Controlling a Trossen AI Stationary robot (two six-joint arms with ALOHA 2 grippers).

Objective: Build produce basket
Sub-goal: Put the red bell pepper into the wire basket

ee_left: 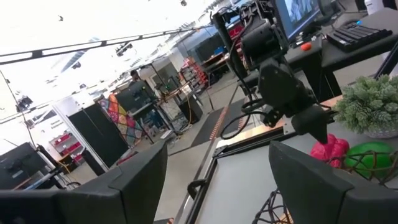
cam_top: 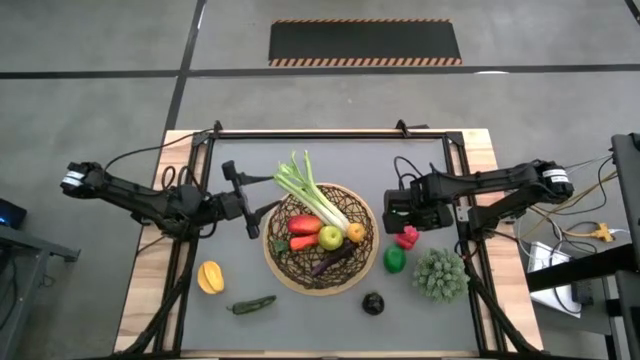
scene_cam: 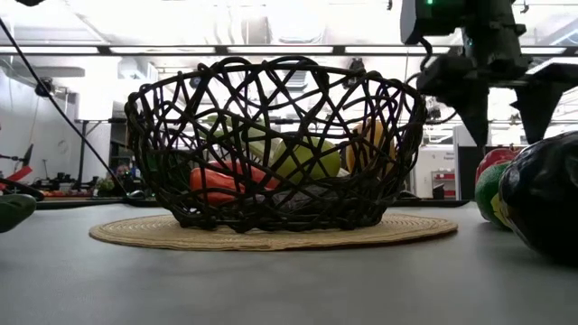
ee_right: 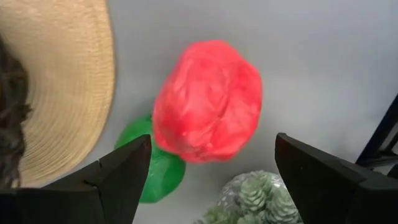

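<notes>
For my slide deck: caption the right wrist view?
Open right gripper above a red pepper beside the basket rim.

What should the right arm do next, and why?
Probably lower the right pincer straight down and close on the red pepper. Its fingers stand open on either side of the pepper, which lies on the table right of the basket beside a green fruit. The left pincer waits open at the basket's left.
</notes>
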